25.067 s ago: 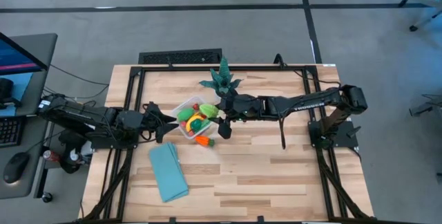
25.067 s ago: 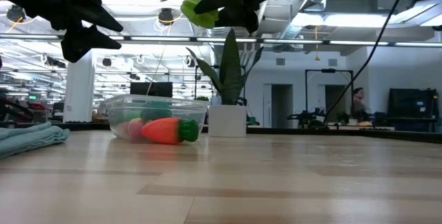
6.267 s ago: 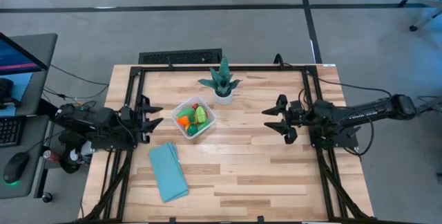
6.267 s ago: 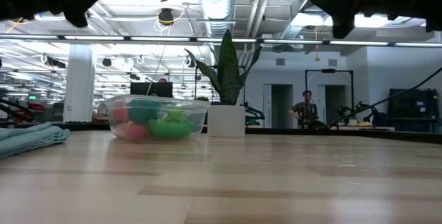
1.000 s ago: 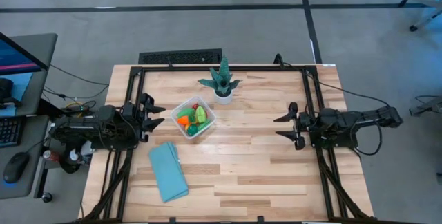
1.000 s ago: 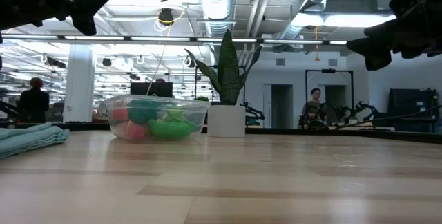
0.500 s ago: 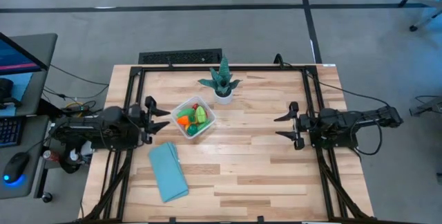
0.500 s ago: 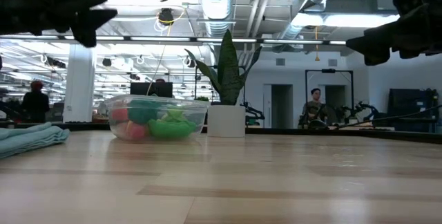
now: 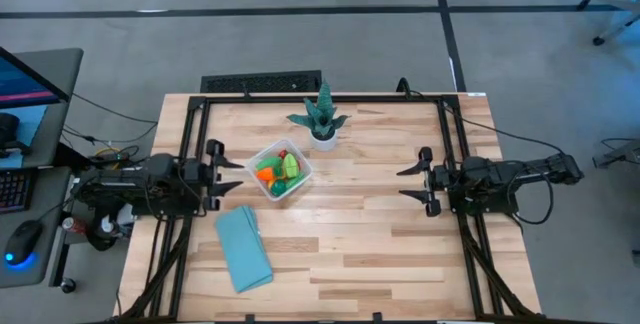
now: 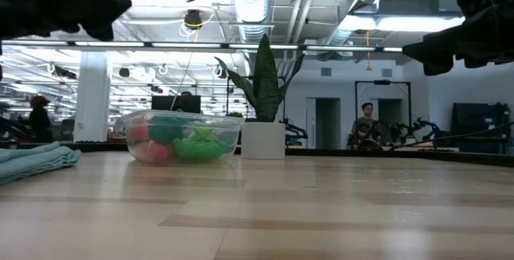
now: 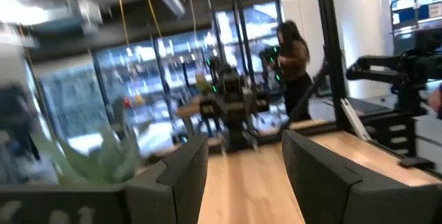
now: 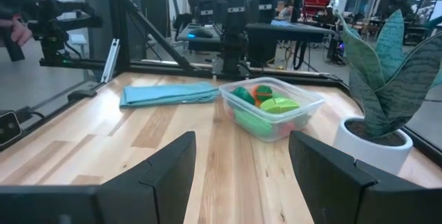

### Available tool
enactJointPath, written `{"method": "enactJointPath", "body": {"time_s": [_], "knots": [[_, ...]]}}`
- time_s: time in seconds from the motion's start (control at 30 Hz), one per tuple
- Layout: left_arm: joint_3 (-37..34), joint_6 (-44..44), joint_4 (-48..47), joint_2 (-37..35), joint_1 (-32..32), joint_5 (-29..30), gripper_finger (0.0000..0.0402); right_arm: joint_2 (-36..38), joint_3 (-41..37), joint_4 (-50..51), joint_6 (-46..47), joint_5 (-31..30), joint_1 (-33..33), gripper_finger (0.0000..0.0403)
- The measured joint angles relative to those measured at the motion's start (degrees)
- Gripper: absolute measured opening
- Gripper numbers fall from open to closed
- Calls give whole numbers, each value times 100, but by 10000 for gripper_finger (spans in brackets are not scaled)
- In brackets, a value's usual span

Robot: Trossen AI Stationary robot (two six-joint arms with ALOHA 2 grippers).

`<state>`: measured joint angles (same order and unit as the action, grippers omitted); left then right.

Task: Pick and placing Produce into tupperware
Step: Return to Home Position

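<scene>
The clear tupperware (image 9: 279, 171) stands on the table left of centre, and the produce (image 9: 277, 168), green, orange and red pieces, lies inside it; both show again in the right wrist view: the tupperware (image 12: 271, 108), the produce (image 12: 266, 110). My left gripper (image 9: 226, 172) hovers open at the table's left edge, level, its fingers pointing toward the tupperware. My right gripper (image 9: 408, 184) hovers open at the right side, level, pointing toward the table's left edge. Neither holds anything.
A spiky teal plant in a white pot (image 9: 322, 122) stands just beyond the tupperware. A folded light-blue cloth (image 9: 243, 248) lies near the front left. Bare wood stretches between the tupperware and my right gripper. People stand in the room behind the table.
My left gripper has rolled about its own axis and tipped slightly while staying at the table's left edge; its fingers have risen in the low view. My right gripper has drawn back from the tupperware to the right side and come down a little. The tupperware has not moved, but the carrot and a green piece now lie inside it.
</scene>
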<state>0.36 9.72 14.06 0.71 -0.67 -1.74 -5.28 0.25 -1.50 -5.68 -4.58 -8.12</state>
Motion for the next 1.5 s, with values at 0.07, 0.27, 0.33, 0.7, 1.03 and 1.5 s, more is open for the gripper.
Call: {"method": "enactJointPath", "body": {"time_s": [0.07, 0.27, 0.33, 0.7, 1.03, 1.5], "knots": [[0, 287, 221, -2, -1, 2, 178, 0, 0, 0, 83, 0, 0, 225], [0, 516, 306, -2, -1, 51, 178, 0, 0, 0, 103, 0, 0, 224], [0, 413, 181, -2, 1, 49, 178, 0, 0, 0, 109, 0, 0, 225], [0, 403, -674, -1, -4, -112, 178, 0, 0, 0, 82, 0, 0, 225], [0, 521, -1143, 0, -6, -267, 178, 1, 0, 0, 76, 0, 0, 225], [0, -19, -1180, 0, -4, -55, 178, 2, 0, 0, 76, 0, 0, 225]]}}
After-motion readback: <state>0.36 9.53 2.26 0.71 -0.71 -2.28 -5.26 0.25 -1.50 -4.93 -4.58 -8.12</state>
